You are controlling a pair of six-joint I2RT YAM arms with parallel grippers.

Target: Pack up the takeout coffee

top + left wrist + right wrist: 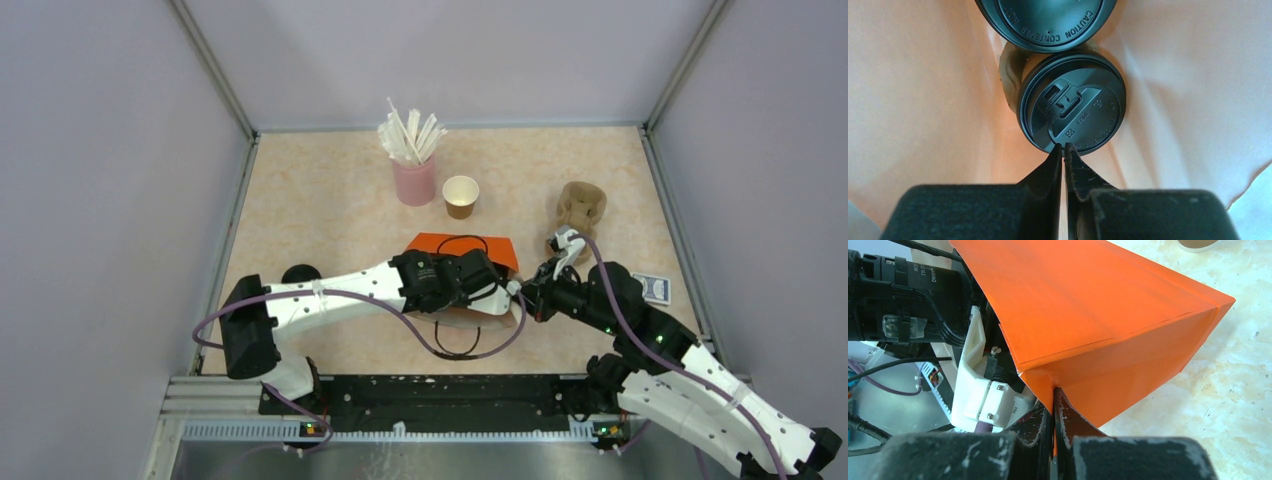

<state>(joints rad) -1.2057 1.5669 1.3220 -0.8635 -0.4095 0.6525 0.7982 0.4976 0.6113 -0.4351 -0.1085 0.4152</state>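
An orange bag (440, 243) stands upright mid-table, its mouth facing up. My left gripper (1064, 146) is inside it, jaws shut with nothing between them, and its tips touch the rim of a black lid (1073, 112) on a cup in the bag. A second black lid (1048, 20) lies beside it, higher up. My right gripper (1054, 392) is shut on the bag's orange edge (1108, 340) at the mouth's right corner, which also shows in the top view (522, 292). One open brown cup (460, 196) with no lid stands behind the bag.
A pink cup of white straws (414, 178) stands at the back. The tan pulp carrier (581, 208) lies right of the bag. A blue card box (655, 289) sits near the right wall. A black lid (300, 273) lies by the left arm.
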